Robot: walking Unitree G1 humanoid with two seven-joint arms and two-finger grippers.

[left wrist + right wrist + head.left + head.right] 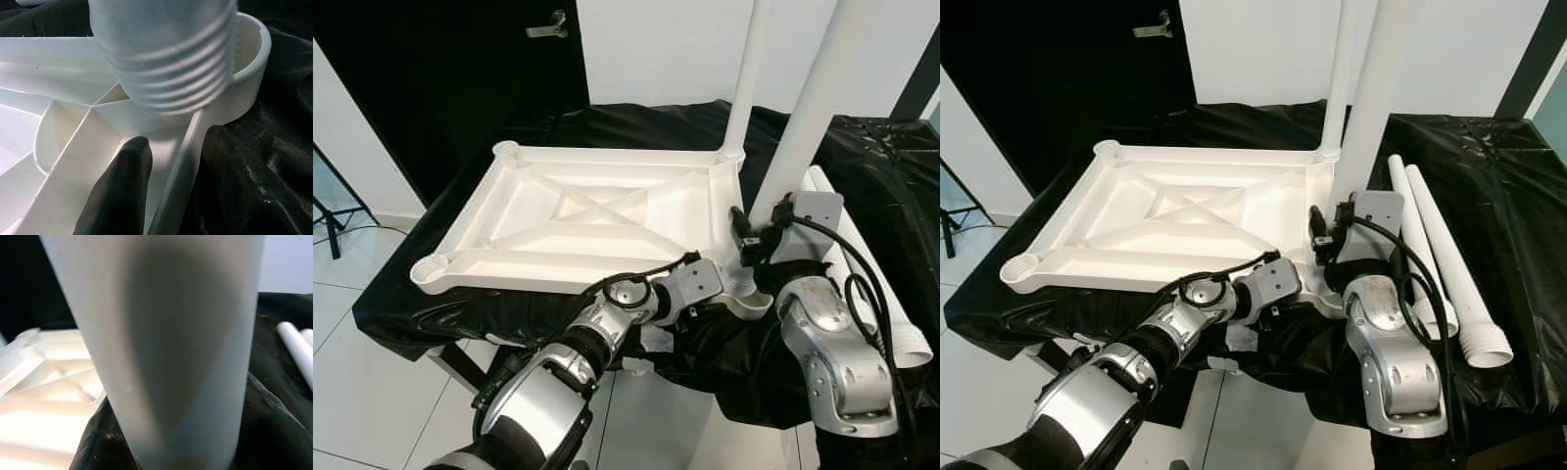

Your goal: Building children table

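Note:
A white plastic tabletop [558,211] lies upside down on a black-draped surface. One white leg [749,69] stands upright in its far right corner socket. A second white leg [818,98] stands at the near right corner, and my right gripper [754,233] is shut around its lower part. In the left wrist view, this leg's threaded end [166,73] is above the rim beside the corner socket [249,73]. My left gripper [176,196] straddles the tabletop's rim beside that socket, with one black finger [122,191] inside the rim.
Two loose white legs [1440,255] lie side by side on the black cloth [1489,166] to the right. A dark door with a metal handle [548,24] is behind on the left. A stand's black leg [333,220] rests on the tiled floor.

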